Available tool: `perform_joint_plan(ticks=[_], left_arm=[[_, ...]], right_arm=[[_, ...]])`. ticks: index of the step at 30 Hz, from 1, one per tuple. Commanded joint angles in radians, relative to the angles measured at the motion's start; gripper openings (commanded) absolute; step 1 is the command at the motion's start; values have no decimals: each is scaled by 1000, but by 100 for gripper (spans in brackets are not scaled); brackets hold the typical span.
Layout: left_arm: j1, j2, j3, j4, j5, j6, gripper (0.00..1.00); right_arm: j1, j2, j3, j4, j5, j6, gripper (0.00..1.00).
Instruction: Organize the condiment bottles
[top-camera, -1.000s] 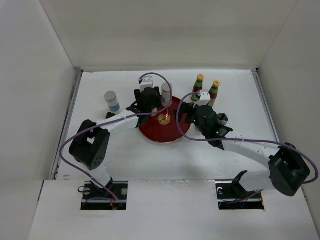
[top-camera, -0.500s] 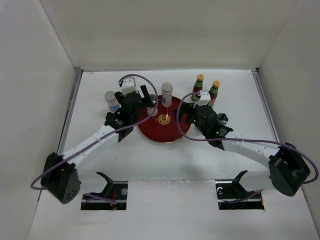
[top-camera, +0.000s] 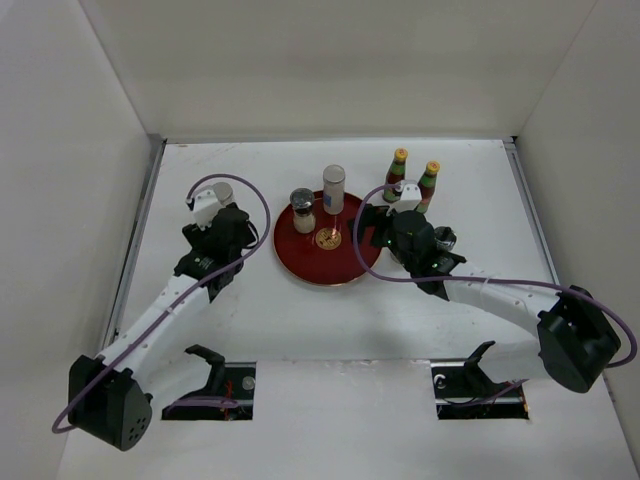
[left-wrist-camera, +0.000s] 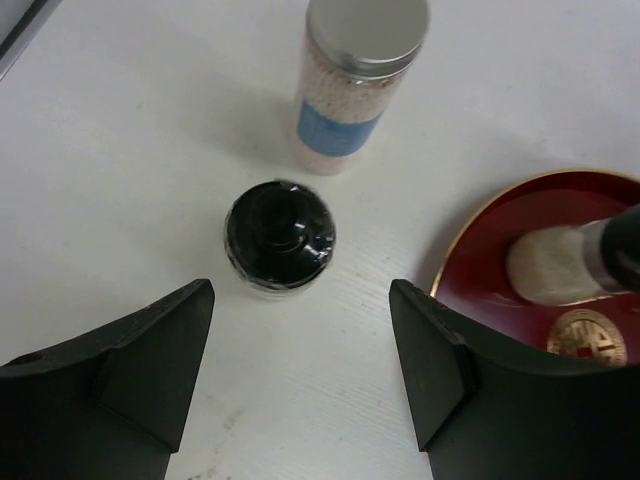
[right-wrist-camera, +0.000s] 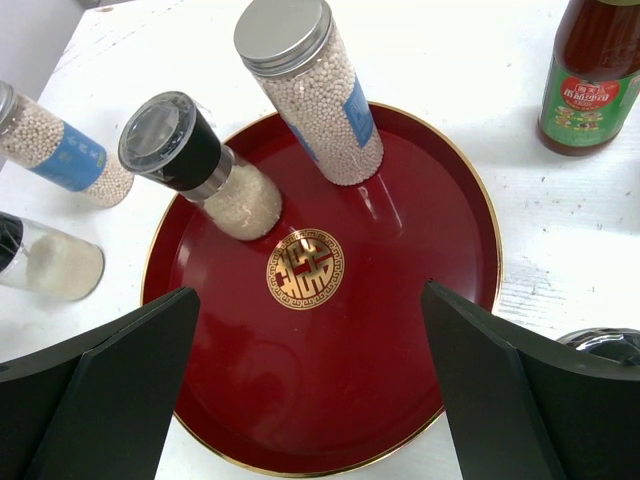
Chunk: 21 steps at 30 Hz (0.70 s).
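Two bottles stand on the round red tray (top-camera: 345, 262): a clear shaker with a black cap (top-camera: 302, 208) and a tall blue-labelled jar with a silver cap (top-camera: 333, 188). Both also show in the right wrist view, the shaker (right-wrist-camera: 195, 165) and the jar (right-wrist-camera: 310, 90). My left gripper (top-camera: 222, 222) is open and empty left of the tray. Just ahead of it (left-wrist-camera: 300, 370) stands a small black-capped shaker (left-wrist-camera: 279, 238), with a second blue-labelled jar (left-wrist-camera: 355, 85) beyond. My right gripper (top-camera: 372, 228) is open and empty over the tray's right part (right-wrist-camera: 310, 380). Two dark sauce bottles with yellow caps (top-camera: 397, 172) (top-camera: 428, 185) stand behind it.
Another small capped bottle (top-camera: 445, 238) stands on the table right of my right gripper, its top at the right wrist view's lower right (right-wrist-camera: 605, 345). White walls enclose the table on the left, back and right. The tray rim (left-wrist-camera: 470, 240) lies close to my left gripper's right finger.
My left arm has drawn back from the tray to the left. The black-capped shaker now stands free on the tray. The right arm has not moved.
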Motion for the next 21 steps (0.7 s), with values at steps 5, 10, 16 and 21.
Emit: perform_joint_plan(ticks=[5,10,16,21], left_arm=[[54,82,-23,70,20,-26,71],[83,175,-3,151,11,-5,71],[112,226,-18,202,0,-8,71],[134,254,-35,242,11,-6,57]], right_arm=[[-2,0,6,50,-22,11,100],[-2,14,11,50,-32,11,100],[-6,14,9,51,-32,11,100],[-6,20,11,53,-32,9,100]])
